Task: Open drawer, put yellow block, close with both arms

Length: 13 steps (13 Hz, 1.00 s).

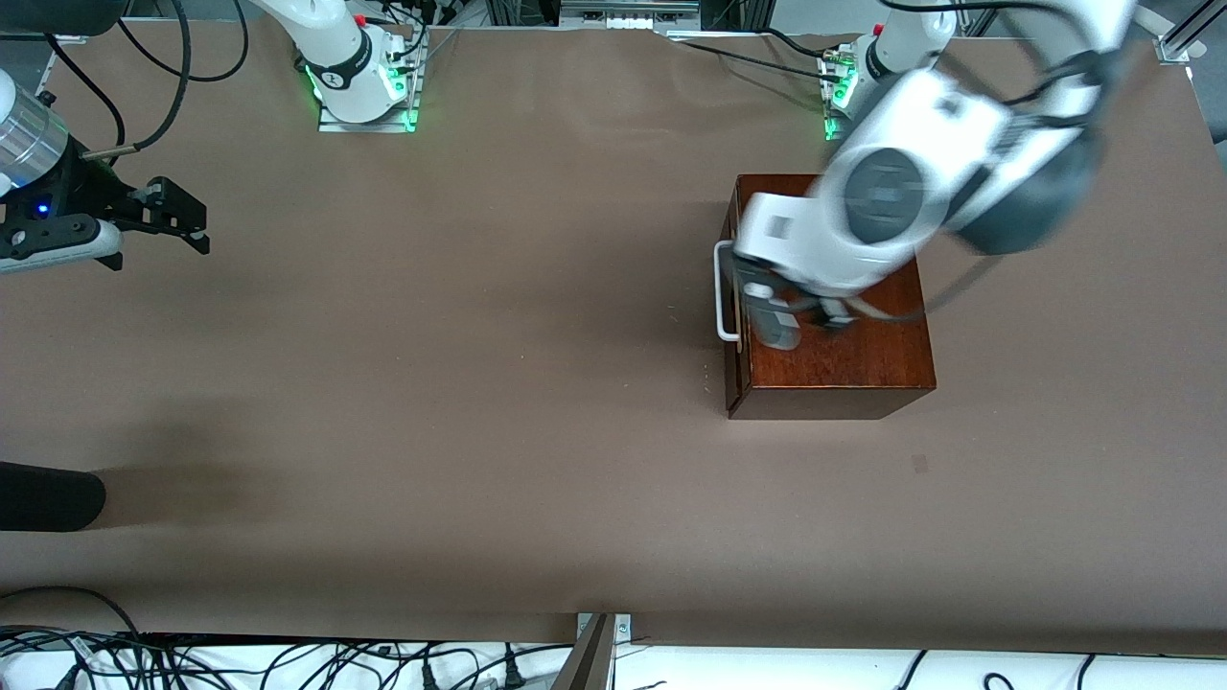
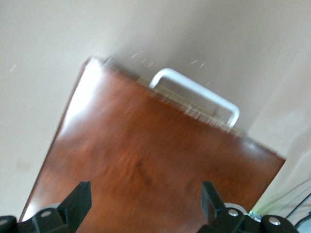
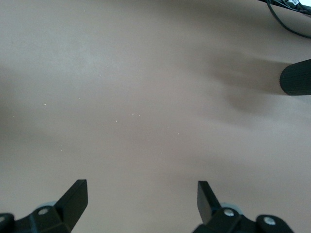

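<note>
The dark mahogany box (image 1: 844, 369) stands on the table toward the left arm's end. The drawer's front (image 1: 734, 355) sits flush against the box, and its white bar handle (image 1: 724, 292) faces the right arm's end. My left gripper (image 1: 815, 321) hangs open and empty over the box top, close to the handle edge. The left wrist view shows it (image 2: 144, 194) above the glossy top (image 2: 146, 141), with the handle (image 2: 194, 90) ahead. My right gripper (image 1: 187, 218) waits open and empty over bare table (image 3: 141, 189) at the right arm's end. The yellow block is out of view.
A black rounded object (image 1: 48, 498) pokes in from the table's edge at the right arm's end, nearer the front camera than my right gripper; it also shows in the right wrist view (image 3: 296, 80). Brown tabletop (image 1: 431, 383) lies between the box and my right gripper.
</note>
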Motion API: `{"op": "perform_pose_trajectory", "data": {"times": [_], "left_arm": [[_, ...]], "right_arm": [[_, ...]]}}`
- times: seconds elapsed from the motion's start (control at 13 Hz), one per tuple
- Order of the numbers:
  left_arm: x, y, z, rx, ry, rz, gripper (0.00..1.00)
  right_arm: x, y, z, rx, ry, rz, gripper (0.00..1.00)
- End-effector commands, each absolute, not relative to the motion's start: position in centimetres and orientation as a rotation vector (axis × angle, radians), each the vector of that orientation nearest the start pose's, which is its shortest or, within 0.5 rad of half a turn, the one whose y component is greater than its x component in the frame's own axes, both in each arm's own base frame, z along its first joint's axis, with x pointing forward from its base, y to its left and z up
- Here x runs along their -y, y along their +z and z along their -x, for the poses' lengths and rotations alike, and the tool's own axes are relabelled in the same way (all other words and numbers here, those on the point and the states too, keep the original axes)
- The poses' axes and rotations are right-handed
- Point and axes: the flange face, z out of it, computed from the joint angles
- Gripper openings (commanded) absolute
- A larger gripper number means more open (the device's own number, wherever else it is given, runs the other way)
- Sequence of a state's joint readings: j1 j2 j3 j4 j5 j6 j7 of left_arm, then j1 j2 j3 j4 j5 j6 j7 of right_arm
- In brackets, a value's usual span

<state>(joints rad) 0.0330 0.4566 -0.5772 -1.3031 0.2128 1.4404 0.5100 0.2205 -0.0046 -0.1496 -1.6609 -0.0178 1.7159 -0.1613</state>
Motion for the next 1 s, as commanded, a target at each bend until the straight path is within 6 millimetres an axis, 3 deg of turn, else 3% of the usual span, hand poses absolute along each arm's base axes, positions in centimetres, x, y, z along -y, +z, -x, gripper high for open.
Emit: {"op": "perform_pose_trajectory", "data": {"times": [0.0, 0.31, 0.38, 0.54, 0.69, 0.77, 0.92], "left_arm": [[21.4, 52.9, -59.4, -1.274, 0.376, 2.831, 1.0], [12.9, 57.2, -62.1, -0.941, 0.205, 2.89, 1.0], [11.8, 59.2, -62.4, -0.844, 0.047, 2.89, 1.0], [10.7, 60.2, -60.8, -0.597, -0.028, 2.952, 1.0], [9.4, 60.8, -59.2, -0.126, -0.054, 3.081, 1.0], [7.8, 61.0, -58.7, 0.071, -0.071, 3.121, 1.0], [6.4, 60.0, -57.2, 0.122, -0.052, 3.124, 1.0]], "right_arm": [[-3.7, 60.2, -56.6, 0.352, -0.101, 3.143, 1.0], [-3.6, 60.2, -56.6, 0.352, -0.098, 3.143, 1.0], [-3.6, 60.2, -56.6, 0.35, -0.098, 3.144, 1.0], [-3.6, 60.1, -56.6, 0.35, -0.096, 3.144, 1.0], [-3.6, 60.1, -56.6, 0.35, -0.096, 3.144, 1.0], [-3.6, 60.1, -56.6, 0.352, -0.096, 3.143, 1.0], [-3.6, 60.1, -56.6, 0.35, -0.096, 3.144, 1.0]]}}
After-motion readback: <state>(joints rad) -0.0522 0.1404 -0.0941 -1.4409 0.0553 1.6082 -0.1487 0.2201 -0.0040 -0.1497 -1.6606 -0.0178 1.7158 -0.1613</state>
